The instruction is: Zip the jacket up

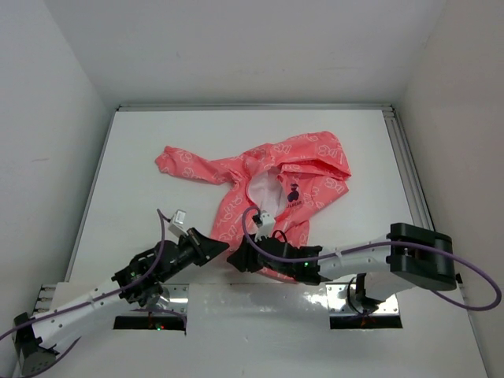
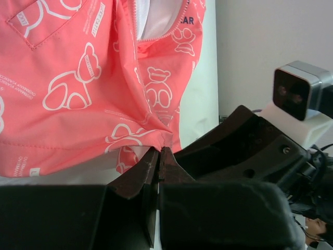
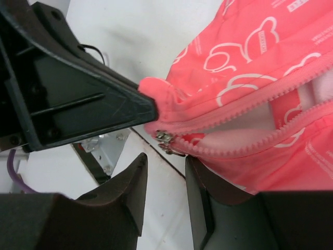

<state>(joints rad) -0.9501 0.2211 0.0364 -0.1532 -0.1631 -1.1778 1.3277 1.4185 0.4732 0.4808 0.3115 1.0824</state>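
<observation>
Jacket (image 1: 236, 206) spread on table (image 1: 142, 201), hood farthest. Left gripper (image 2: 159, 154) clenched on hem (image 2: 99, 150), likely anchoring fabric; right gripper (image 3: 165, 159) released, zipper slider (image 3: 165, 141) just ahead of its jaws, seemingly lining up pull.

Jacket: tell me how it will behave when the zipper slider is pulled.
Probably floppy: the jacket lies wrinkled, its hem bunching where the left fingers pinch it. Likely light, since the fabric looks thin. It may drag along with the zipper slider unless that pinch anchors it.
</observation>
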